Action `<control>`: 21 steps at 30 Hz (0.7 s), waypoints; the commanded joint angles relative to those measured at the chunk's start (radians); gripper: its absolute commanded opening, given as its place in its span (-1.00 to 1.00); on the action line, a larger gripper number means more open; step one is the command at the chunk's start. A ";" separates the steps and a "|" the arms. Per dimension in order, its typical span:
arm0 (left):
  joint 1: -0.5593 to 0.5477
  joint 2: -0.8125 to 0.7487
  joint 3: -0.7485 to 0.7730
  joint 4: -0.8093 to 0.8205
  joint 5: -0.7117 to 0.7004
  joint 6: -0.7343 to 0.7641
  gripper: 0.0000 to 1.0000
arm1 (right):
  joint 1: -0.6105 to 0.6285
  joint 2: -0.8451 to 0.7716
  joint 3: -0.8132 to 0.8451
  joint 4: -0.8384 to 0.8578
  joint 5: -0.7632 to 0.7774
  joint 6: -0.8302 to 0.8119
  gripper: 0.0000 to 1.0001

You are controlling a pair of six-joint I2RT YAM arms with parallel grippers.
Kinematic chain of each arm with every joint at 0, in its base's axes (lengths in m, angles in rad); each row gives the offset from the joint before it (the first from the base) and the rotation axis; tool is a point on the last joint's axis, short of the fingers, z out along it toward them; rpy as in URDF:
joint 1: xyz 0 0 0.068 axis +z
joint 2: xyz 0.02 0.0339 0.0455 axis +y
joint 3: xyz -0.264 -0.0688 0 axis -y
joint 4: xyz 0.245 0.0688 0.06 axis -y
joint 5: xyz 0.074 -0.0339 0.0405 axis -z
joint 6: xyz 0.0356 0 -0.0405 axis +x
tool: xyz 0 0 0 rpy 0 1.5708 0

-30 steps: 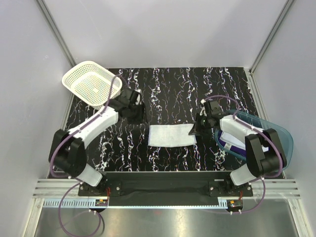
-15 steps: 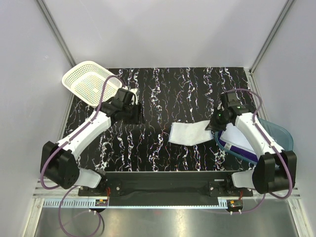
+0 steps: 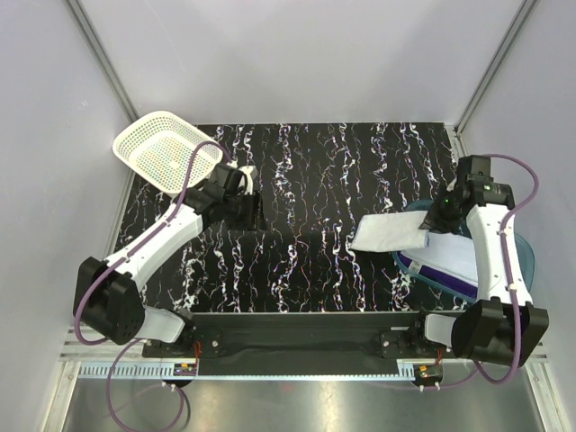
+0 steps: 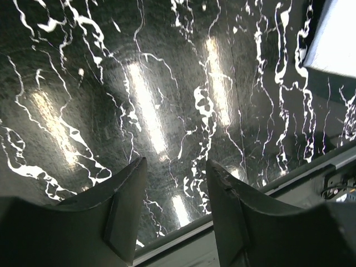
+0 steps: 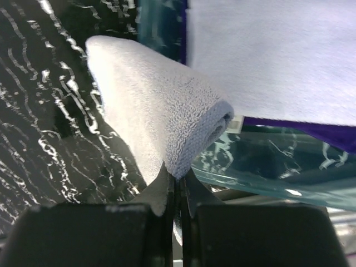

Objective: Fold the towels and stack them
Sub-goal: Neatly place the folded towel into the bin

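while left hand [image 4: 176, 164] hovers spread, right hand [image 5: 177, 178] pinches fluffy folded white towel [image 5: 157, 105]

White towel [image 5: 161, 111]: cloth, looped terry pile, matt and rough; pinched between the fingers [image 5: 158, 197] of the right gripper [image 5: 178, 183].
Fingers: black, matt, plastic-looking.
Tabletop [image 4: 156, 111], beneath the left gripper [image 4: 177, 164] fingers: black, white-veined, smooth, glossy, mirroring lamps.
Tub [image 5: 267, 161], just beyond the right fingers: translucent blue plastic, glossy.
Basket [image 3: 166, 153], near the left fingers: white lattice plastic.
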 commanded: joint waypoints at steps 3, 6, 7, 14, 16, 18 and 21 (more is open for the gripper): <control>0.003 -0.036 -0.009 0.010 0.046 0.041 0.03 | -0.103 -0.047 0.031 -0.065 0.023 -0.075 -1.00; 0.004 -0.036 -0.004 0.003 0.058 0.053 0.03 | -0.145 -0.062 0.051 -0.078 0.043 -0.081 -1.00; 0.003 -0.036 -0.004 0.001 0.058 0.058 0.03 | -0.148 -0.058 0.070 -0.078 0.046 -0.088 -1.00; 0.003 -0.060 -0.010 -0.005 0.069 0.066 0.03 | -0.165 0.018 0.107 -0.086 0.175 -0.189 -1.00; 0.003 -0.060 -0.012 -0.010 0.065 0.072 0.03 | -0.175 0.007 0.105 -0.085 0.201 -0.218 -1.00; 0.004 -0.060 -0.006 -0.010 0.068 0.073 0.03 | -0.180 -0.013 0.073 -0.054 0.236 -0.268 -1.00; 0.004 -0.048 0.007 -0.001 0.092 0.066 0.03 | -0.192 -0.048 0.030 -0.003 0.253 -0.323 -1.00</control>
